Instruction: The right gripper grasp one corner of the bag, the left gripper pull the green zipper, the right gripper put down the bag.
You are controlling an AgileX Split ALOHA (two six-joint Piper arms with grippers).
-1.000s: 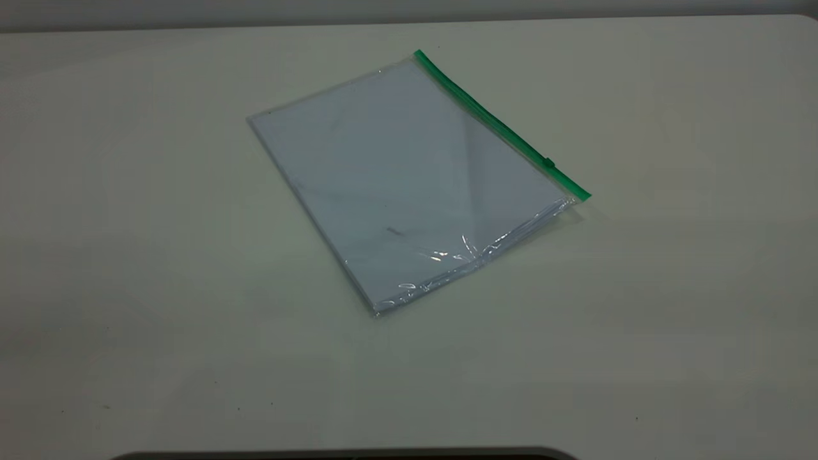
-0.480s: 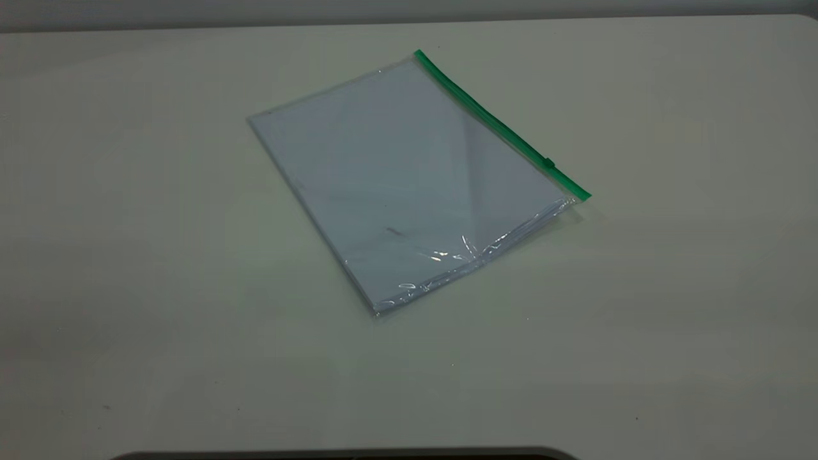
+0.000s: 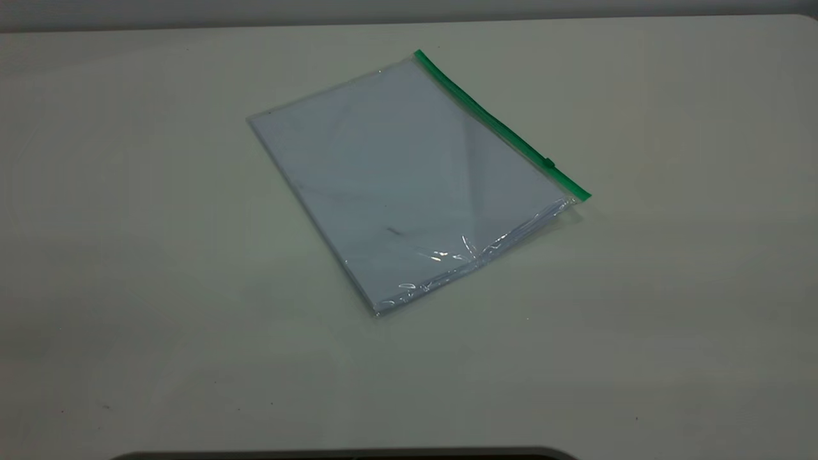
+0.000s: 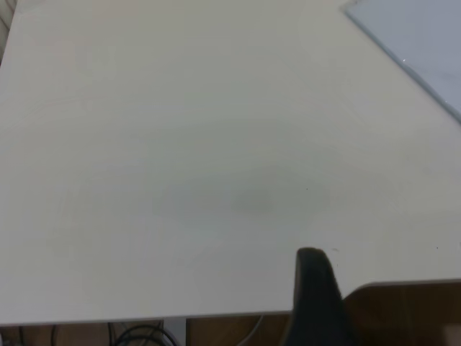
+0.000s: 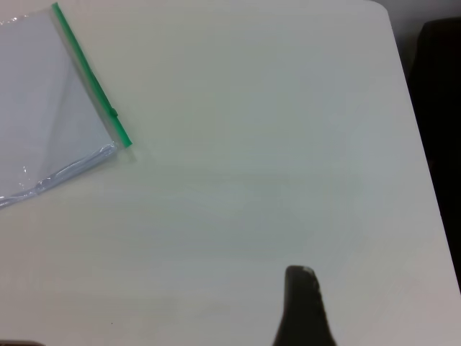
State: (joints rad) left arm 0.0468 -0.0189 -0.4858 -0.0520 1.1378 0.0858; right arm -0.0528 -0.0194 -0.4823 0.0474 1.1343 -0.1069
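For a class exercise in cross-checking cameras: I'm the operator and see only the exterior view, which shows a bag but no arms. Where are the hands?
Observer: The left hand is at the edge of the table, well short of the bag.
Operator: And the right?
Observer: The right hand is over bare table, apart from the green zipper.
Operator: Anything beyond the table?
Observer: A dark object stands past its edge.

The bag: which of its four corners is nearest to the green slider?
The corner at the exterior view's right, ending the zipper. The slider sits close to it; the other three corners lie much farther away.
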